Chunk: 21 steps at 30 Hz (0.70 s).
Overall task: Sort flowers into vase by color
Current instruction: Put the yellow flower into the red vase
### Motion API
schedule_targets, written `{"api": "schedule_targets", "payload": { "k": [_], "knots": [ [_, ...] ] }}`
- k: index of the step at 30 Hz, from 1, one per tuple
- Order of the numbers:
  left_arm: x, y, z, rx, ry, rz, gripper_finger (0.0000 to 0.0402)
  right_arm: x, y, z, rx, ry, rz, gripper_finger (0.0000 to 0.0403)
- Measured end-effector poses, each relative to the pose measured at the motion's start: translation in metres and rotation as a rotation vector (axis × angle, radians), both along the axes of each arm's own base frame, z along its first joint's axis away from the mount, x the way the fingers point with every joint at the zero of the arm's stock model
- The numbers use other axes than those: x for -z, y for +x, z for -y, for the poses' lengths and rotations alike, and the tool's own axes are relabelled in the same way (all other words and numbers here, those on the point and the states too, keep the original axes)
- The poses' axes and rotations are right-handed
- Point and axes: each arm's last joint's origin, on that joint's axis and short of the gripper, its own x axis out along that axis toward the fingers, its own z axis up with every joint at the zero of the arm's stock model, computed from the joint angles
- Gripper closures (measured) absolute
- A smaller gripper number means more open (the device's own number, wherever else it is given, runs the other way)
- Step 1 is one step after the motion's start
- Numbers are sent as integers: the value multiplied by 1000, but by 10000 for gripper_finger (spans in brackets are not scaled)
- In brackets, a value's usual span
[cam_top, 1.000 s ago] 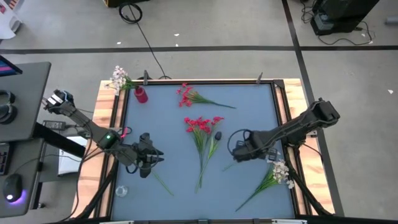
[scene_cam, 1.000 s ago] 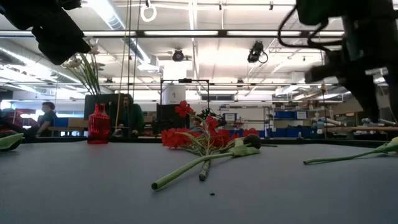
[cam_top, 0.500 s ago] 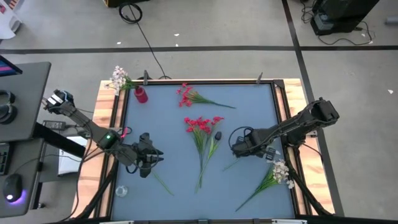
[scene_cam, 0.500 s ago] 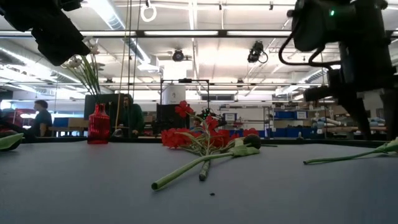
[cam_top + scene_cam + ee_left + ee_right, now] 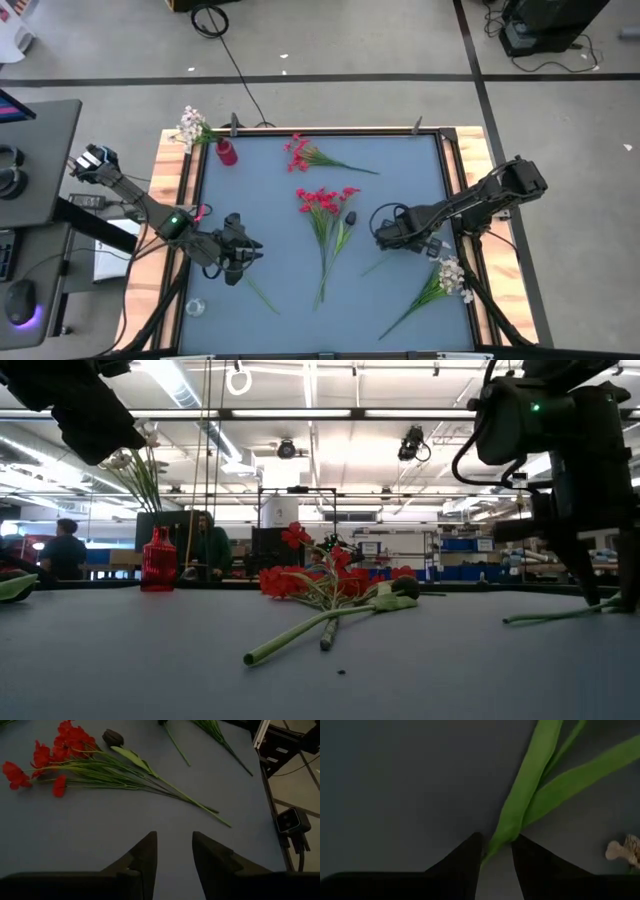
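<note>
Straddling a green leaf point(image 5: 520, 815) of the white sprig point(image 5: 452, 275), the right gripper point(image 5: 496, 851) is closing its jaws — left gripper point(image 5: 174, 851) keeping its own spread, hovering over bare desk point(image 5: 270, 190).

The blue-grey table point(image 5: 270, 180) carries a red vase point(image 5: 227, 152) at its far left corner, red flowers point(image 5: 322, 205) mid-table, and white flowers point(image 5: 450, 275) near the right edge.
</note>
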Motion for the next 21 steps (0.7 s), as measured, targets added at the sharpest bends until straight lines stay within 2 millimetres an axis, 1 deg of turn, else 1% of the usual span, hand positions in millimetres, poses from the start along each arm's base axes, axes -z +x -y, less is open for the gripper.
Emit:
{"api": "schedule_targets", "payload": {
  "k": [3, 8, 10, 16, 19, 21],
  "knots": [
    [0, 0, 0, -11, 7, 5, 274, 0, -1, 1, -50, -18, -4, 315],
    [0, 3, -6, -37, 25, 9, 274, 0, -1, -1, -89, -56, -2, 377],
    [0, 5, -8, -53, 25, 9, 274, 0, -2, -4, -99, -70, 1, 391],
    [-2, 7, -10, -62, 8, 26, 274, 0, -3, -11, -105, -101, 17, 388],
    [-4, 8, -9, -62, -4, 41, 274, -4, 1, -15, -116, -126, 36, 390],
    [-4, 8, -9, -62, -5, 42, 274, -9, 7, -17, -127, -169, 82, 391]
  ]
}}
